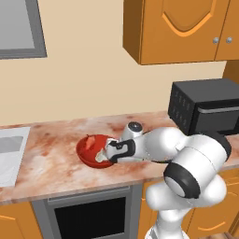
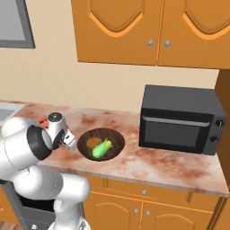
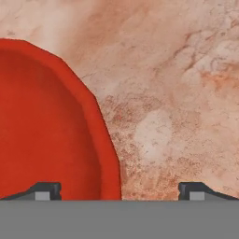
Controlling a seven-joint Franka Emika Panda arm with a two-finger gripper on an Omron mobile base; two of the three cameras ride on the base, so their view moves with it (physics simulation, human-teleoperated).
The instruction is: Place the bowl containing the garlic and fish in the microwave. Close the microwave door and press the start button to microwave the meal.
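Gripper (image 3: 119,192) over bowl (image 3: 46,126) rim, on marbled counter (image 3: 177,93).
Fingers (image 3: 44,190) spread fully apart, straddling the red rim; nothing gripped.

Dark brown bowl (image 2: 101,143) on marble counter (image 2: 170,164), left of black toaster oven (image 2: 182,119).

The scene was lit evenly and brightly, with no single light source to be made out and only faint, soft shading under the wall cabinets (image 2: 148,31). A gentle sheen was seen on the white arm (image 1: 196,163), without harsh glare. Edges were rendered slightly soft and pixelated, and the marbled counter (image 3: 177,93) appeared blurred up close.
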